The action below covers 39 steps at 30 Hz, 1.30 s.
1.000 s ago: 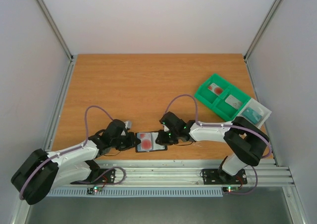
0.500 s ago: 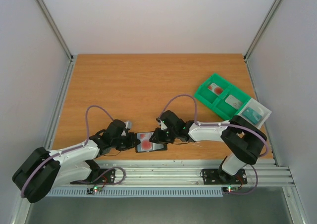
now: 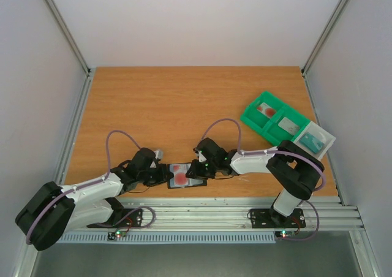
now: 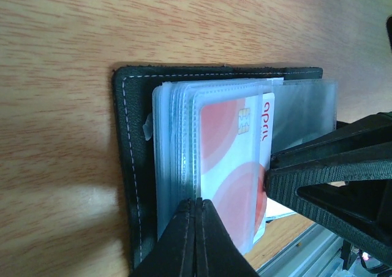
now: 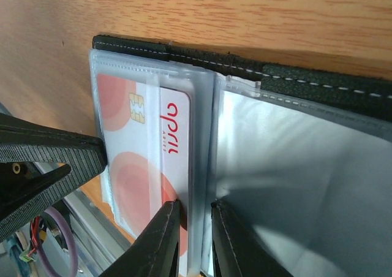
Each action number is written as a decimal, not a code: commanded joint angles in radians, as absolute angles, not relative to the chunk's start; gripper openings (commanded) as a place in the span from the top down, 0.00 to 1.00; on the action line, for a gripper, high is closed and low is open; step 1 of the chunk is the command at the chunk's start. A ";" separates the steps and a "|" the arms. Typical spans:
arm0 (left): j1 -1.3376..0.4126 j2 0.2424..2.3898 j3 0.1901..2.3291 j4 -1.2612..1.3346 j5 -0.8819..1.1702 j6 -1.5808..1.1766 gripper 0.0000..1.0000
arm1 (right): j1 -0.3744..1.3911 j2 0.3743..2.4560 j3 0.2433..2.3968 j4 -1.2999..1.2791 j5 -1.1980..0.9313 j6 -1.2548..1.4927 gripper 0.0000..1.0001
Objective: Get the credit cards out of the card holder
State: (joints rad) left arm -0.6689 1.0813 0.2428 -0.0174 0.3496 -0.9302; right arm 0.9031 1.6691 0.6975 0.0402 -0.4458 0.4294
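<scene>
The card holder (image 3: 197,182) lies open and flat by the table's near edge, black outside (image 4: 131,166) with clear sleeves inside (image 5: 306,166). One of the credit cards (image 4: 229,148), white with red circles, sticks partly out of its sleeve towards the fold (image 5: 174,136). My left gripper (image 4: 197,200) is shut, its tip resting on the sleeve stack at the card's left edge (image 3: 166,174). My right gripper (image 5: 195,204) stands a narrow gap open at the fold, one fingertip over the card, the other over the right-hand sleeve (image 3: 197,170). I see nothing pinched between its fingers.
A green compartment tray (image 3: 254,114) stands at the back right, holding a red item and a pale card. A white section beside it (image 3: 329,138) holds a teal item. The metal rail (image 3: 233,206) runs just in front of the card holder's near edge.
My left gripper's jaws have closed the last bit. My right gripper has edged a little left onto the card holder. The card holder has stayed in place.
</scene>
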 commanded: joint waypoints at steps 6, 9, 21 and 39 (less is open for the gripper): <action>-0.672 1.074 0.224 -0.031 0.320 -0.922 0.99 | 0.900 1.707 0.705 0.100 -0.471 0.443 0.83; -0.672 1.075 0.223 -0.029 0.317 -0.922 0.99 | 0.900 1.712 0.707 0.110 -0.474 0.443 0.83; -0.672 1.073 0.227 -0.056 0.303 -0.928 0.92 | 0.882 1.702 0.651 0.156 -0.474 0.456 0.93; -0.672 1.048 0.212 -0.055 0.309 -0.933 0.94 | 0.853 1.686 0.581 0.267 -0.508 0.508 0.83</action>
State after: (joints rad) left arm -0.6693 1.0588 0.2333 -0.0341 0.3294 -0.9344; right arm 0.8600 1.6772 0.5972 0.2447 -0.5163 0.4934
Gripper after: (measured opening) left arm 0.059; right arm 0.142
